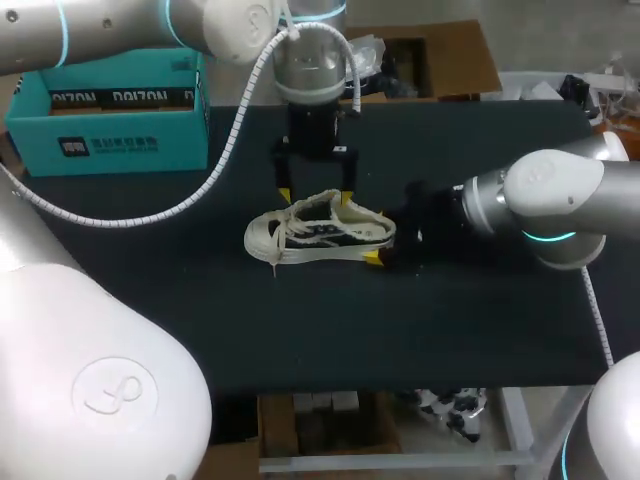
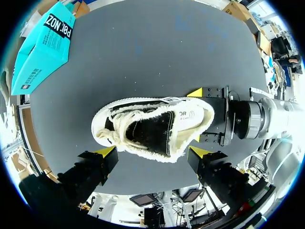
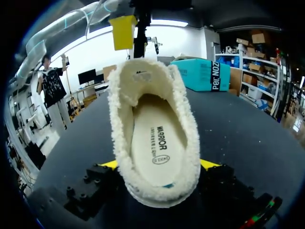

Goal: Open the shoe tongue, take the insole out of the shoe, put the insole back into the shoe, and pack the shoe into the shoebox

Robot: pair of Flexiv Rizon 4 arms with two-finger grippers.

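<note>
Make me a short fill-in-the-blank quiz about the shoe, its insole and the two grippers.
1. The insole lies ___ the shoe.
2. The right gripper is shut on the shoe's ___.
3. The open left gripper hangs ___ the shoe.
Missing words: inside; heel; above.

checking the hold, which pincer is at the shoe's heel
The right pincer: its tips press the heel of the shoe from both sides. The left pincer hangs open above its middle.

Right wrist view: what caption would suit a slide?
Right gripper clasps the heel of a fleece-lined shoe, insole in place.
</note>
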